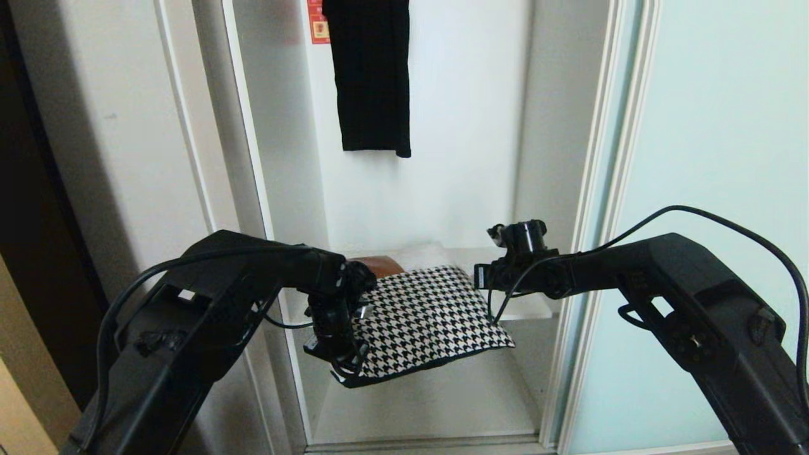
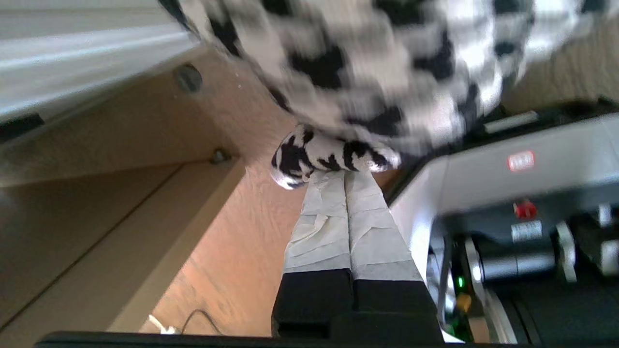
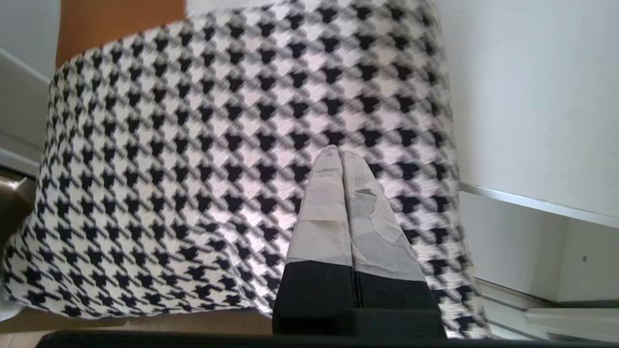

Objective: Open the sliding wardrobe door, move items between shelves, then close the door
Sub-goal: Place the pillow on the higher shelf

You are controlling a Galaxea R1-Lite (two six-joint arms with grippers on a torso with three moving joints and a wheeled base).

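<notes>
The soft, light houndstooth cushion [image 1: 426, 319] sags from the corner pinched between the left gripper [image 2: 338, 166] jaws, while the right gripper [image 3: 341, 159], jaws pressed together and empty, sits against its patterned face.

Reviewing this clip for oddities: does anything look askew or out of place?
The cushion hangs tilted half off the shelf, one corner pinched by the left gripper; the right gripper touches its patterned face.
</notes>
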